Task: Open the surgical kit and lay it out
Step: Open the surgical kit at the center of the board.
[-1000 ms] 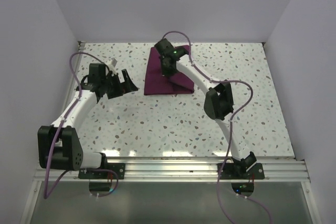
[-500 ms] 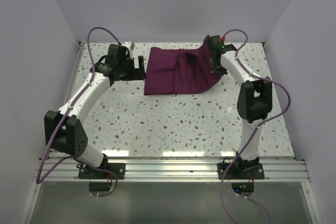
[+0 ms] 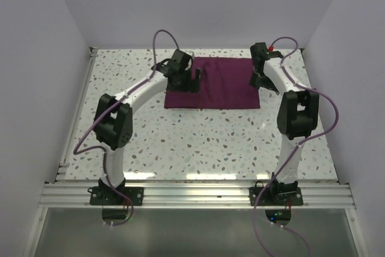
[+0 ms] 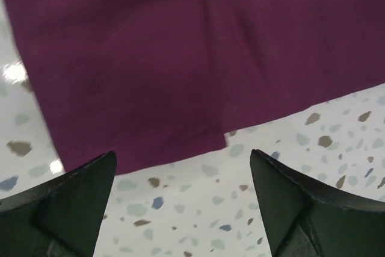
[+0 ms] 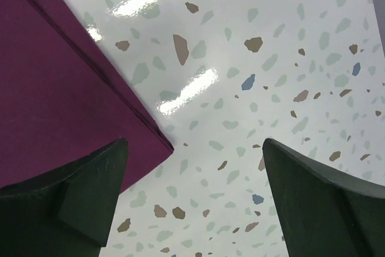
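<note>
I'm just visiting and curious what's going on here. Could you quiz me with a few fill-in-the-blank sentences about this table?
1. The cloth lying on the table is dark ____.
2. The left gripper has its fingers ____.
3. The right gripper hangs over the cloth's ____.

Missing words: purple; open; corner

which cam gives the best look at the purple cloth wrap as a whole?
Top external: the cloth wrap shows nearly entire, lying flat, with the left gripper over its left part and the right gripper at its right edge. Left wrist shows only one edge and a fold line; right wrist only one corner.
</note>
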Motion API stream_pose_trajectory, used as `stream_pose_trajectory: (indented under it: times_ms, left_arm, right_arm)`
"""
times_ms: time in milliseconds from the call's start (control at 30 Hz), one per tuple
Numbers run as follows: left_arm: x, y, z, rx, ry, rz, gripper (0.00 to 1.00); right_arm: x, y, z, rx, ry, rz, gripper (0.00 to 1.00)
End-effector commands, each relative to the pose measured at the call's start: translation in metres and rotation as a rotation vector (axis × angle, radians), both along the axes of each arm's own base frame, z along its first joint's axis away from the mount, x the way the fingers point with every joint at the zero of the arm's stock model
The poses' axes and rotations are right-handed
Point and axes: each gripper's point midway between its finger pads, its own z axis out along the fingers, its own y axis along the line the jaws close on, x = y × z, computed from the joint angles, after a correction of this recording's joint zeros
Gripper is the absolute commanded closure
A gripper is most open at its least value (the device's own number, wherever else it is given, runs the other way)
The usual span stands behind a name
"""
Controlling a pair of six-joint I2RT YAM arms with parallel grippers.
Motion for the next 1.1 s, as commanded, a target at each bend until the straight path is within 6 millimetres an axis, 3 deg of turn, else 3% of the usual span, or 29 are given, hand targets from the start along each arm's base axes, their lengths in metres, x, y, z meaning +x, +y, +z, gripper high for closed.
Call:
stream_pose_trajectory:
  times_ms: [0, 133, 167, 200, 400, 567, 700, 733, 800, 967, 1033, 1067]
  left_arm:
    - [0.007, -0.036, 0.022, 0.102, -0.098, -0.076, 0.05]
    - [-0.004, -0.064, -0.01, 0.172, -0.062, -0.126, 0.17]
    - [-0.002, -0.065, -0.012, 0.184, -0.058, -0.125, 0.25]
    - [-0.004, -0.062, -0.026, 0.216, -0.032, -0.124, 0.28]
    - [-0.008, -0.049, -0.063, 0.307, 0.012, -0.119, 0.42]
    - [-0.005, -0.05, -0.076, 0.326, 0.023, -0.135, 0.51]
    - [0.001, -0.053, -0.072, 0.329, 0.012, -0.143, 0.71]
    - [0.006, -0.056, -0.065, 0.32, -0.003, -0.139, 0.85]
    - [0.009, -0.055, -0.056, 0.321, -0.012, -0.131, 1.0]
    - [0.027, -0.049, -0.008, 0.253, -0.064, -0.081, 1.0]
    - [0.036, -0.029, 0.002, 0.226, -0.06, -0.018, 1.0]
    - [0.039, -0.02, 0.017, 0.198, -0.078, 0.009, 1.0]
  right_arm:
    - [0.003, -0.008, 0.045, -0.035, -0.083, -0.011, 0.02]
    - [-0.002, -0.004, 0.054, -0.006, -0.093, 0.001, 0.02]
    - [-0.002, -0.003, 0.053, 0.008, -0.093, 0.005, 0.02]
    - [-0.004, -0.002, 0.056, 0.011, -0.094, 0.006, 0.02]
    - [-0.009, -0.004, 0.056, 0.002, -0.072, 0.015, 0.01]
    - [-0.013, -0.005, 0.059, -0.005, -0.074, 0.023, 0.02]
    - [-0.012, -0.004, 0.058, -0.002, -0.07, 0.026, 0.02]
    - [-0.01, -0.004, 0.059, 0.0, -0.074, 0.025, 0.02]
    - [-0.009, -0.003, 0.058, 0.002, -0.066, 0.027, 0.03]
    - [0.002, 0.002, 0.06, 0.026, -0.074, 0.04, 0.04]
    - [0.01, 0.011, 0.063, 0.068, -0.092, 0.065, 0.04]
    - [0.015, 0.015, 0.062, 0.085, -0.1, 0.075, 0.05]
